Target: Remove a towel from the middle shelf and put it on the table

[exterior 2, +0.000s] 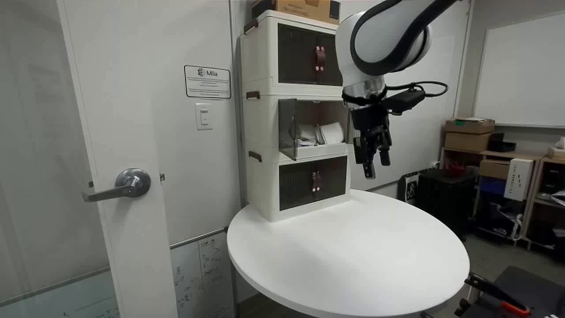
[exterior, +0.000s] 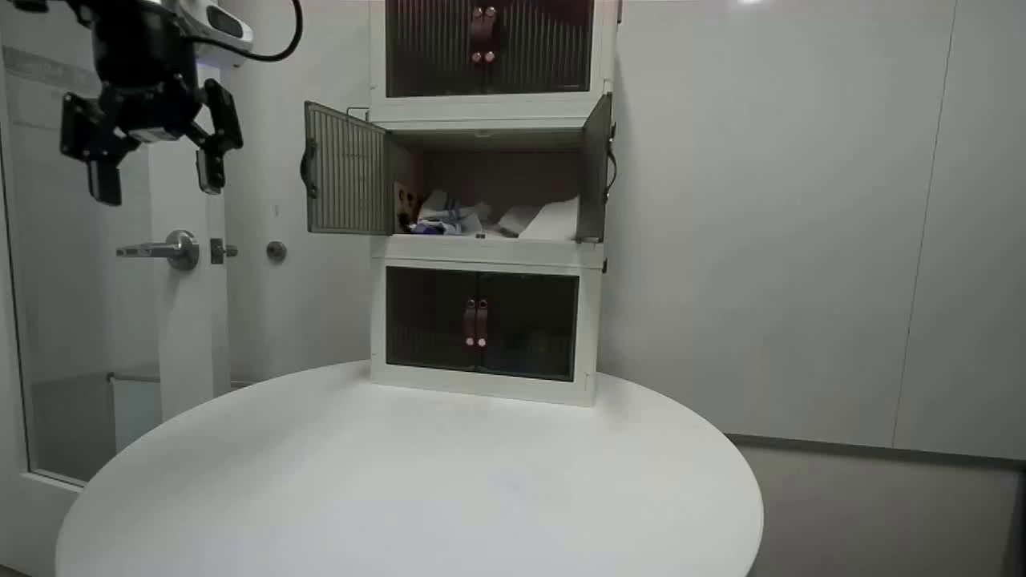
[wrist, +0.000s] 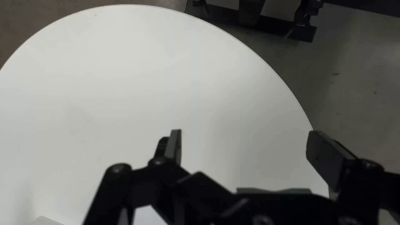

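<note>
The middle shelf [exterior: 505,172] of the white cabinet stands open in both exterior views [exterior 2: 324,112]. Inside lie crumpled pale cloths with bluish marks [exterior: 449,215] at one side and plain white cloths [exterior: 555,219] at the other. No red stripes show, so I cannot tell which cloth is the towel; its striped end is hidden or out of view. The round white table [exterior: 481,481] bears the cabinet and also shows in the wrist view [wrist: 125,78]. My gripper [exterior: 158,183] is open and empty, pointing down in the air, apart from the shelf and above table height [exterior 2: 377,165] [wrist: 245,142].
Two hinged grey doors [exterior: 349,172] [exterior: 597,168] stick out on either side of the shelf opening. The upper compartment [exterior: 433,48] and lower compartment [exterior: 433,320] are shut. A cardboard box [exterior 2: 304,8] sits on top of the cabinet. A room door with a metal handle [exterior 2: 132,183] stands nearby.
</note>
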Available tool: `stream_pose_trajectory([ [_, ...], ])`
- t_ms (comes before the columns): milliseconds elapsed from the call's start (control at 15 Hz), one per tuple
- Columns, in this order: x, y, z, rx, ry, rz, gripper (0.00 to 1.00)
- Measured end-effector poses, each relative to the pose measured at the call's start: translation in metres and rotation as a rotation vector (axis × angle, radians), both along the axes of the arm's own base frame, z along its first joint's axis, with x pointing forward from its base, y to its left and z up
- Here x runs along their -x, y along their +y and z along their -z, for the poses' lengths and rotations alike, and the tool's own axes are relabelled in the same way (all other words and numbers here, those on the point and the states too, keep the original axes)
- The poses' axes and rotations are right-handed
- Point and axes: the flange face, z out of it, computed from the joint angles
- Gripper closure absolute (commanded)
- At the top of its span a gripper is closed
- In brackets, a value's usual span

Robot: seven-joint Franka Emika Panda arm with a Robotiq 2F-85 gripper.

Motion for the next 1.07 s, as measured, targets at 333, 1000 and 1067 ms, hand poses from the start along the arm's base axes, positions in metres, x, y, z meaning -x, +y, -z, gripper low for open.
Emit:
stream_pose_trajectory([
  [333,0.000,0.000,0.000,0.000,0.000,0.000,0.00],
  [1000,-0.117,-0.074,-0.058,0.181,-0.266,-0.063,0.00],
  [1067,-0.136,-0.080,-0.061,0.192,-0.296,-0.070,0.00],
])
